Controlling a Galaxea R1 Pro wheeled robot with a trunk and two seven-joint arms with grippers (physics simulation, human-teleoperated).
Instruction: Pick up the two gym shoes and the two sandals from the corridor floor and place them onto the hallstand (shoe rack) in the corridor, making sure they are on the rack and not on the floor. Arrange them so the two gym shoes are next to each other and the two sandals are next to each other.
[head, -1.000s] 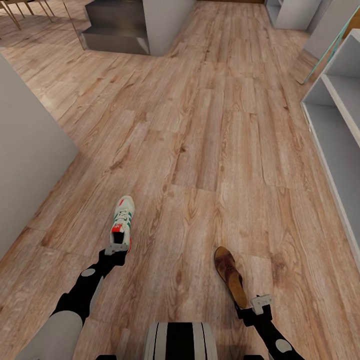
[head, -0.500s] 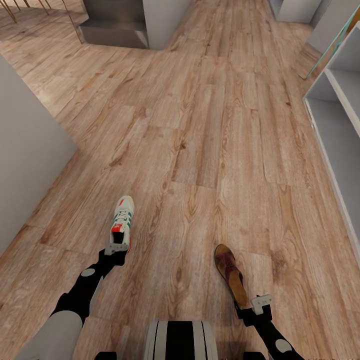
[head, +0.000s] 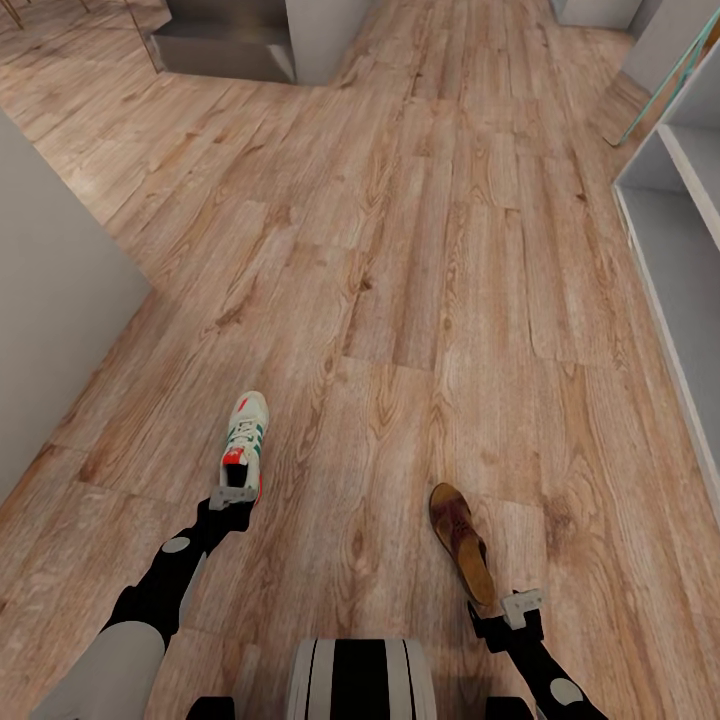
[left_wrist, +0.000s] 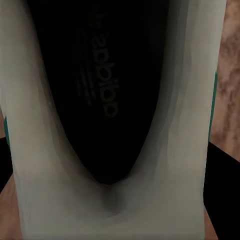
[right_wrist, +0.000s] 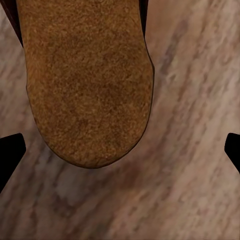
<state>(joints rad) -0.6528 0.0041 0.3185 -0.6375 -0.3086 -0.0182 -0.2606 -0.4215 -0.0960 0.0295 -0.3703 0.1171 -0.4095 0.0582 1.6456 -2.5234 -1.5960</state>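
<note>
Fingers of my left gripper (head: 232, 496) clamped the heel of a gym shoe (head: 244, 437), carried above the corridor floor (head: 420, 260). My right gripper (head: 505, 612) sat at the heel of a sandal (head: 460, 542); its fingers were not pinching it. White shoe rack (head: 680, 250) stood along my right.

gym shoe (head: 245, 443) left, sandal (head: 461, 543) right — only the shoe above the floor (head: 420, 300), shelving (head: 675, 250) far right
</note>
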